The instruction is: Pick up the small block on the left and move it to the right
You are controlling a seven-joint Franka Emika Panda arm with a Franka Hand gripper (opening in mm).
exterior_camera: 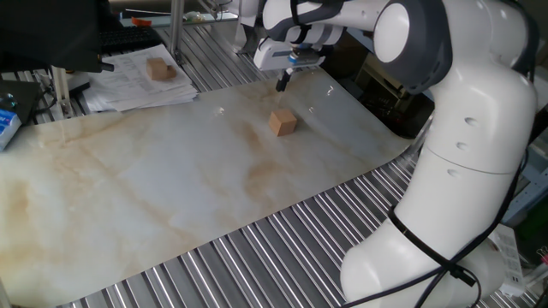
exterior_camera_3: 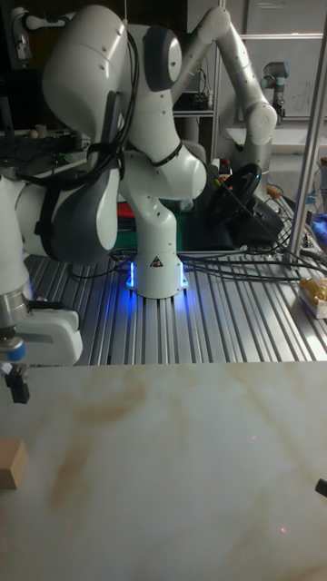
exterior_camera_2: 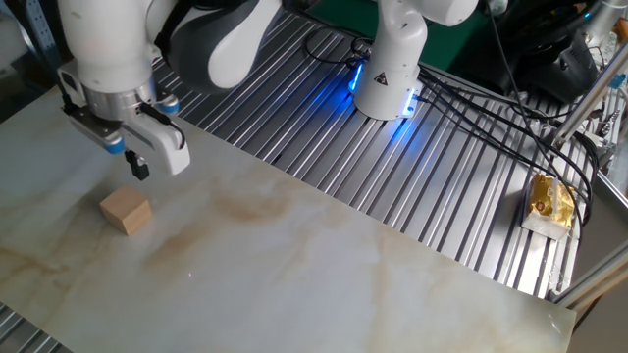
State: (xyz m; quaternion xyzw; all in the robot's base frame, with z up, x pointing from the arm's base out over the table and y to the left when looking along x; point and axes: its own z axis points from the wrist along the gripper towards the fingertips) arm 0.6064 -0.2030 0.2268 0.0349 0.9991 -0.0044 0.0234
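Note:
The small block point(exterior_camera: 282, 122) is a light-tan wooden cube lying on the marble board point(exterior_camera: 171, 188); it also shows as the small block point(exterior_camera_2: 126, 212) and, cut by the left edge, the small block point(exterior_camera_3: 12, 465). My gripper point(exterior_camera: 281, 83) hangs well above and beyond it, not touching. Its dark fingertips look pressed together with nothing between them. The same gripper point(exterior_camera_2: 138, 169) and gripper point(exterior_camera_3: 16, 387) shows one dark tip well above the board.
A second, browner wooden block point(exterior_camera: 157, 68) rests on a stack of papers point(exterior_camera: 137, 85) off the board's far corner. Ribbed metal tabletop point(exterior_camera_2: 412, 186) surrounds the board. A yellow packet point(exterior_camera_2: 549, 203) lies on a tray. The robot base point(exterior_camera_2: 388, 59) stands behind.

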